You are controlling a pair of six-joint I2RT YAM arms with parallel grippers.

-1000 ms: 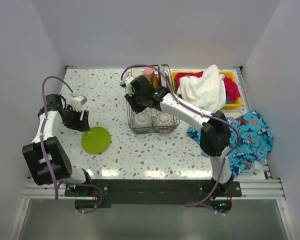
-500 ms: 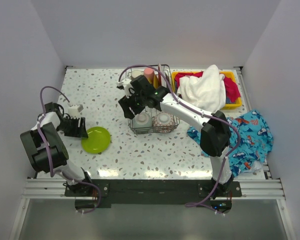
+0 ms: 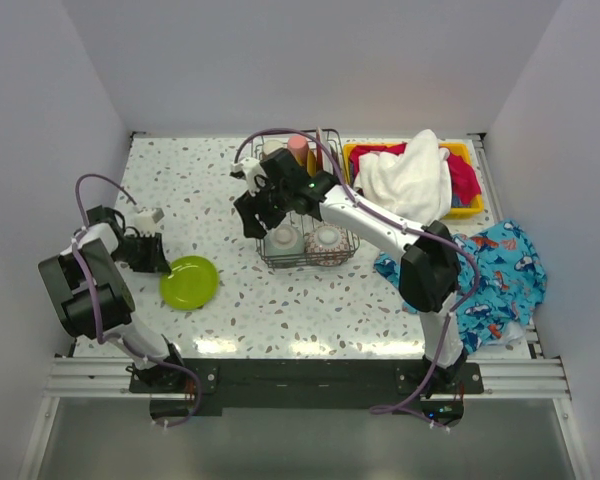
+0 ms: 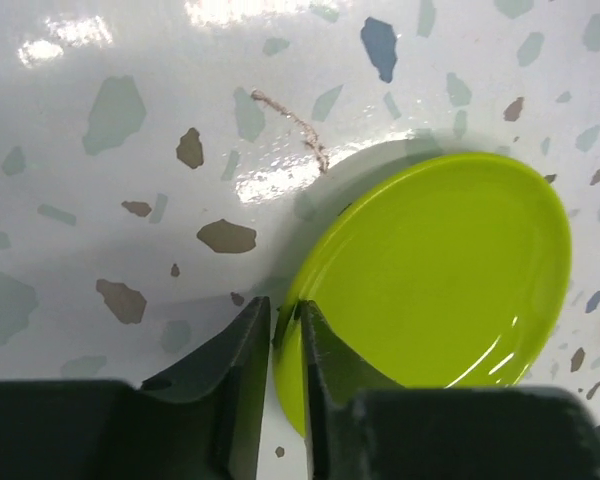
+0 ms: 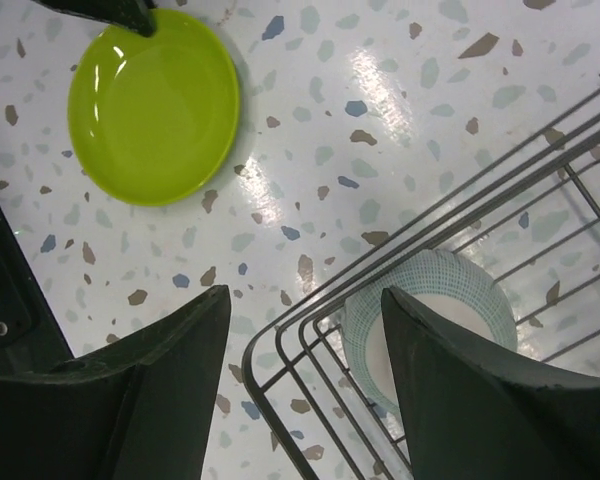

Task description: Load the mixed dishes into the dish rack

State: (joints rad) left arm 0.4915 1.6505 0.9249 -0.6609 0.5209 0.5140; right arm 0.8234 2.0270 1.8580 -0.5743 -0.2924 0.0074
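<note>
Now at the overhead frame's lower left, my left gripper (image 4: 285, 315) pinches the rim of the lime-green plate (image 3: 192, 283); a deeper bite should precede lifting toward the centre dish rack (image 3: 310, 264), right gripper (image 5: 305, 300) spread

Overhead view spans table (image 3: 200, 190); both wrist views face down, perhaps steeply, sharing plate (image 4: 440, 280).

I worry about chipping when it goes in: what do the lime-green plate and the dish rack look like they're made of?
Lime-green plate: probably glossy plastic or melamine, possibly glazed ceramic; the colour is uniform and it shows sharp light reflections. Dish rack: thin metal wire, dark grey, perhaps coated or plated; it is an open grid of bent rods.
</note>
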